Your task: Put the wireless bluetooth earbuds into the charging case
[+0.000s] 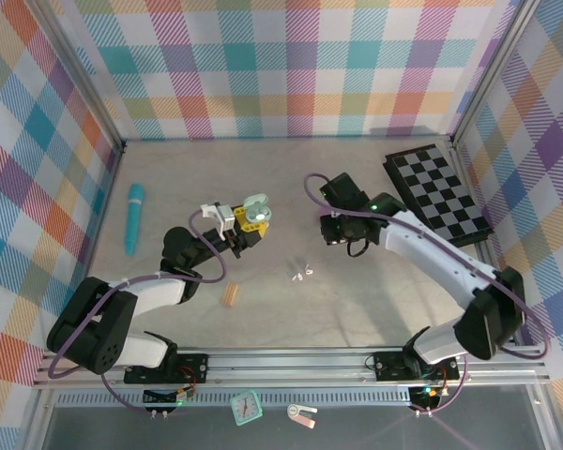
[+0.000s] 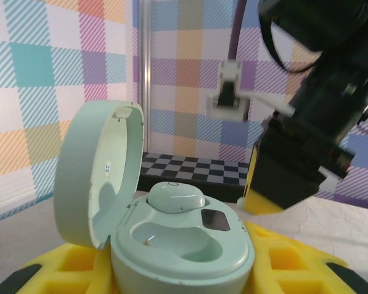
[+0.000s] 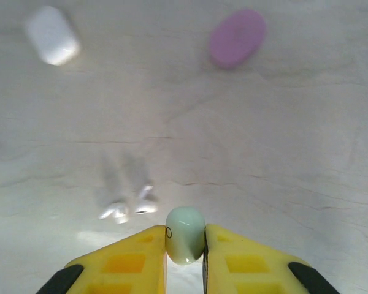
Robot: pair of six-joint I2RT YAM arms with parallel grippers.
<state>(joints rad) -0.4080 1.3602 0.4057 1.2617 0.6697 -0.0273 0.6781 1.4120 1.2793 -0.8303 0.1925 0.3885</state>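
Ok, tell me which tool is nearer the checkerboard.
Right. The right tool, pinching a green earbud, hangs left of the checkerboard; the left tool, holding the open case, sits farther left.

A robot-testing lab cell, checked cloth panels (image 1: 291,66) standing in as walls around a pale bench (image 1: 375,300), aluminium rail (image 1: 291,361) running along the near edge, left arm (image 1: 141,295) and right arm (image 1: 441,258) sitting bolted to it, chessboard (image 1: 438,192) and teal tube (image 1: 134,217) lying about as props

Glossy smooth plastic: charging case (image 2: 185,252), earbud (image 3: 185,236). Matt, faintly cracked surface: tabletop (image 3: 282,135).
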